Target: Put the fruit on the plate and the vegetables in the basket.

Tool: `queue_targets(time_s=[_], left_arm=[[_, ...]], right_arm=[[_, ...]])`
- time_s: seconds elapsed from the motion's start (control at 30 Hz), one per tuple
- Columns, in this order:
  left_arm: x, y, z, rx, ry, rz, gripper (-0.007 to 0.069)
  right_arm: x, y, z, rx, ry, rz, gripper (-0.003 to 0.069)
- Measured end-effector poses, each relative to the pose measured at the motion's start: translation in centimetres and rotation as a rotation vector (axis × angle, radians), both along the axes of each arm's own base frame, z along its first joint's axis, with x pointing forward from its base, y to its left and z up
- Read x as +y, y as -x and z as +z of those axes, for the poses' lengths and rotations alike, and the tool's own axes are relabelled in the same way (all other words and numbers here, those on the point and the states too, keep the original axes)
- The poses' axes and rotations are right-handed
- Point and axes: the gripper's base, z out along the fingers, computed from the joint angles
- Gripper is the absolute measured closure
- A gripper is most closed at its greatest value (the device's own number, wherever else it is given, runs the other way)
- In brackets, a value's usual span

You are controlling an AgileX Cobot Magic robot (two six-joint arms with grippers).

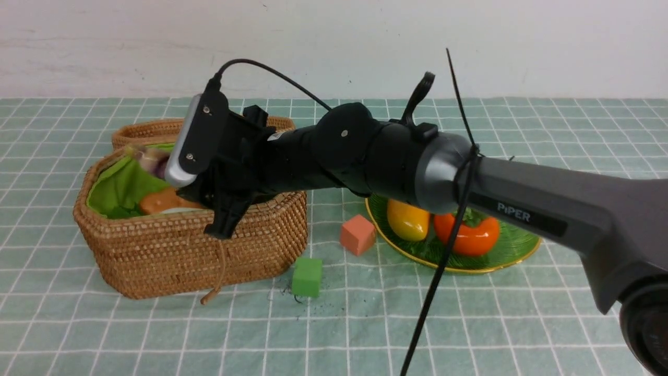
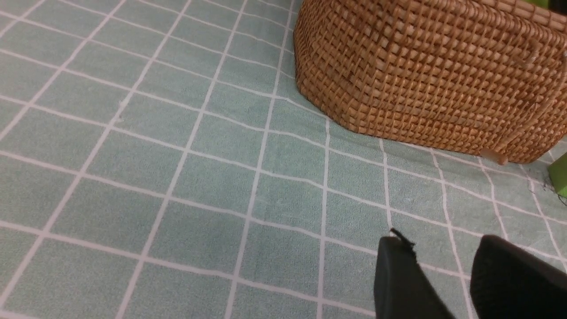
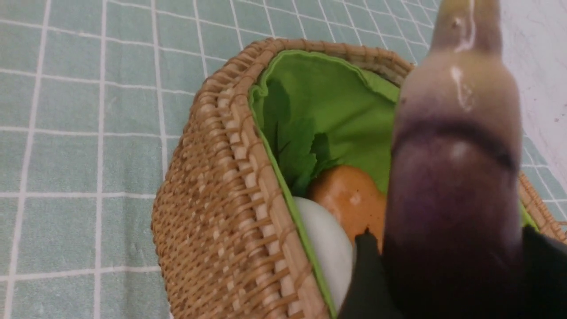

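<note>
The dark purple eggplant lies between the fingers of the right claw, above the open basket; whether the claw grips or is releasing it, I cannot tell.

Reaches with the right arm from the front view's right edge leftward, slanting upward to the wrist; tips the right gripper downward at the far end, fingers spaced apart, grip unclear; shows the left gripper in its own wrist view, both dark fingertips separated by a bare gap.
</note>
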Motion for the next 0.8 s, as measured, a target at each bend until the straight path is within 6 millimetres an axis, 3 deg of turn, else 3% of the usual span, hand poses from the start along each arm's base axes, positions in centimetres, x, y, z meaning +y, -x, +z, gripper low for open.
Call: queue_targets(time_s=[0.2, 0.4, 0.47, 0.53, 0.67, 0.7, 0.73, 0.8], left_arm=[[0.0, 0.0, 0.0, 0.000, 0.000, 0.000, 0.0386], [0.0, 0.0, 0.0, 0.000, 0.000, 0.000, 0.0386], [0.0, 0.0, 0.0, 0.000, 0.000, 0.000, 0.0386], [0.0, 0.0, 0.0, 0.000, 0.000, 0.000, 0.0386], [0.0, 0.0, 0.0, 0.000, 0.000, 0.000, 0.0386], [0.0, 0.0, 0.0, 0.000, 0.000, 0.000, 0.0386], [0.0, 0.0, 0.0, 0.000, 0.000, 0.000, 0.0386], [0.0, 0.0, 0.0, 0.000, 0.000, 0.000, 0.0386]], right_arm=[[-0.1, 0.2, 0.9, 0.104, -0.085, -0.054, 0.0004], [-2.1, 1.5, 5.7, 0.173, -0.151, -0.017, 0.0041], [-4.3, 2.4, 8.3, 0.227, -0.128, 0.049, 0.0144], [-5.6, 2.6, 9.4, 0.243, -0.113, 0.062, 0.0206], [-11.4, 2.8, 11.7, 0.388, -0.005, 0.041, 0.0510], [-11.7, 2.9, 11.7, 0.409, 0.001, 0.037, 0.0524], [-14.2, 2.7, 12.2, 0.467, 0.037, -0.032, 0.0628], [-15.8, 2.6, 12.6, 0.515, 0.056, -0.086, 0.0657]])
